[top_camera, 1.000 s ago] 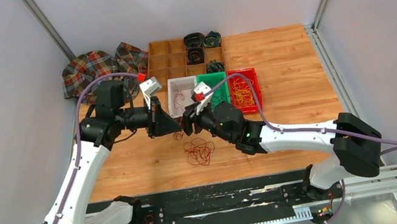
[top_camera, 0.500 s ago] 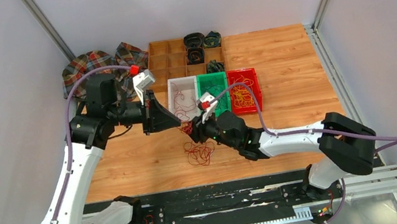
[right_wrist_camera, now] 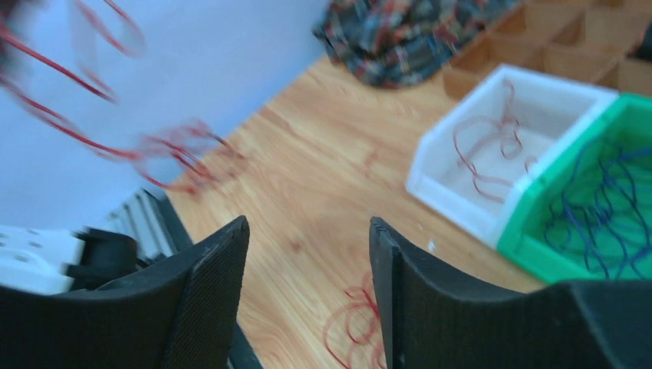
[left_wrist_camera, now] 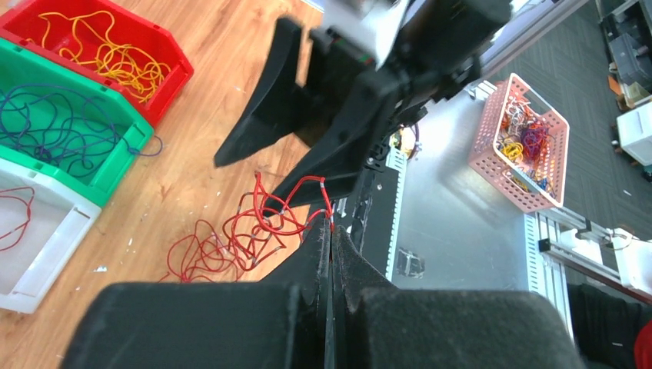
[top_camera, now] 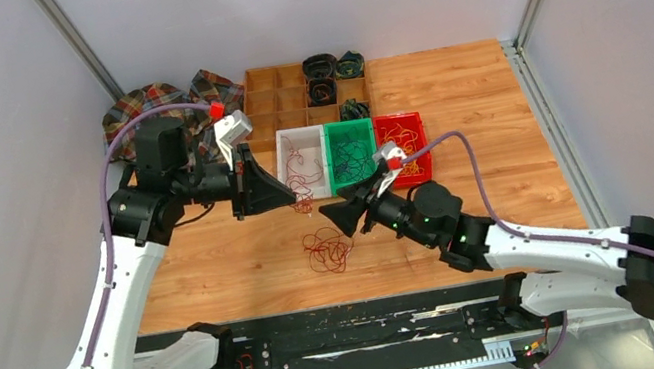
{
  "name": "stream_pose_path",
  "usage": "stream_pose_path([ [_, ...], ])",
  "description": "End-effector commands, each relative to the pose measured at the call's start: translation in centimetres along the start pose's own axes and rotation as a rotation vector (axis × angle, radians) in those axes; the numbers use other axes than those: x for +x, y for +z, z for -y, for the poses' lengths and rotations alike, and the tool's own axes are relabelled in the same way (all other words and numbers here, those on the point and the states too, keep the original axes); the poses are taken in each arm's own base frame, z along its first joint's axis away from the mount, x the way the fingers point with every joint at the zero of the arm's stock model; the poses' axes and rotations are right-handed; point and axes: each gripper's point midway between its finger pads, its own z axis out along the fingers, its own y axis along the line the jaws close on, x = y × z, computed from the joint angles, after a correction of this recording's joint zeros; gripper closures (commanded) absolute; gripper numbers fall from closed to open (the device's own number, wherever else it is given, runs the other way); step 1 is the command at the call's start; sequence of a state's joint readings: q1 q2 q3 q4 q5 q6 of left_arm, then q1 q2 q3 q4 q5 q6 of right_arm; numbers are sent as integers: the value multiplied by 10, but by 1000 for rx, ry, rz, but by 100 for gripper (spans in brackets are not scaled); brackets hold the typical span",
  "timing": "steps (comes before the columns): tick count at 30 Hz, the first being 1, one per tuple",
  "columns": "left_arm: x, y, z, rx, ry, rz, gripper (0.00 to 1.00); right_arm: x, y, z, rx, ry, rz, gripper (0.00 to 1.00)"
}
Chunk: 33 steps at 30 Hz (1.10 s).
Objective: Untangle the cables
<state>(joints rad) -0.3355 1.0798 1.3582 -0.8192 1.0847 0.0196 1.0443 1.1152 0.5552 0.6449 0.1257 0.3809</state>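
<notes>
My left gripper is shut on a red cable strand and holds it above the table; in the left wrist view the jaws pinch the strand's end. More red cables lie in a loose tangle on the wood below, also seen in the left wrist view. My right gripper is open and empty, just right of the left gripper. In the right wrist view its fingers stand wide apart over red loops, with the lifted strand blurred at upper left.
A white bin with red wire, a green bin with dark blue wire and a red bin with yellow wire stand in a row. Behind them are a wooden divider tray and a plaid cloth.
My right arm has swung back to the right, away from the left gripper. My left gripper has risen slightly towards the back left, still holding the red strand.
</notes>
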Motion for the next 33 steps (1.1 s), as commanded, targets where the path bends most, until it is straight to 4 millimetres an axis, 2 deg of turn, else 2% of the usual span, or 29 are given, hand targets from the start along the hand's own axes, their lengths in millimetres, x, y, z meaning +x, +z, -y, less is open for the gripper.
stream_pose_path([
  [1,5,0,-2,-11,-5,-11,99,-53,-6,-24,-61,61,88,40],
  [8,4,0,-4,-31,-12,-9,99,-84,5,-46,-125,36,146,39],
  [13,1,-1,-8,-63,0,-1,99,-82,3,-62,-183,-33,145,38],
  [22,-6,-2,-19,-138,-12,29,99,-80,-16,-67,-191,-83,160,38],
  [29,-8,-2,-15,-124,-32,33,99,-98,9,-76,-172,-142,178,38],
  [33,-10,-3,-9,-104,-38,39,99,-103,24,-68,-103,-169,187,39],
])
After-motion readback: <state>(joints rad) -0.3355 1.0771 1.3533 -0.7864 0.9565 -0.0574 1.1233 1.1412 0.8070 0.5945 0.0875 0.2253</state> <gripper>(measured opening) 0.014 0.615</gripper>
